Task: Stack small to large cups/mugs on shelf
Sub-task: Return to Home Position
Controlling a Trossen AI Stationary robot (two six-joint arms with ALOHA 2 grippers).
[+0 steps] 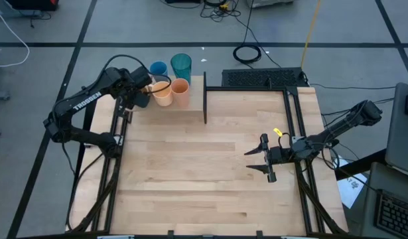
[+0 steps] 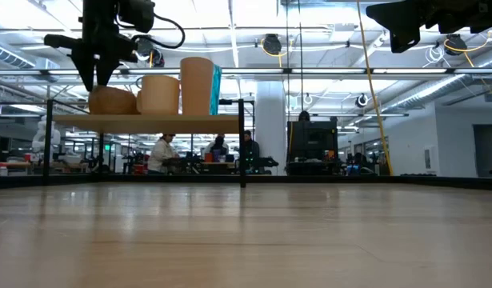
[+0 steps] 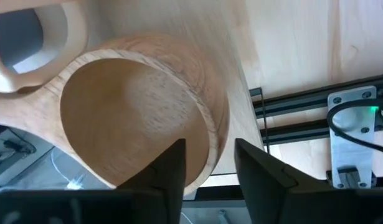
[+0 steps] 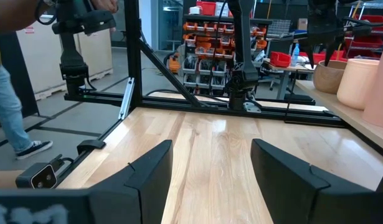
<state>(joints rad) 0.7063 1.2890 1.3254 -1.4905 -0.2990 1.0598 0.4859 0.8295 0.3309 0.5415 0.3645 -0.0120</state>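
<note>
On the shelf (image 2: 190, 122), a raised board at the table's far left, stands a row of cups on their bases: tan mug (image 2: 112, 101), peach-orange mug (image 2: 158, 94) and orange cup (image 2: 197, 86). Behind them are the teal tumbler (image 1: 181, 65) and the blue cup (image 1: 158, 68). My left gripper (image 3: 208, 171) points down over the tan mug (image 3: 135, 112) and is open. One finger stands inside the rim and one outside, with the wall (image 3: 215, 134) between them and a gap on either side. My right gripper (image 1: 260, 159) waits open and level over the table's right part.
The shelf's black upright post (image 1: 205, 99) stands at its right end, and black frame rails (image 1: 293, 99) run along the table's sides. The wide tabletop (image 1: 190, 172) lies between the arms. People sit in the room beyond the table (image 2: 162, 152).
</note>
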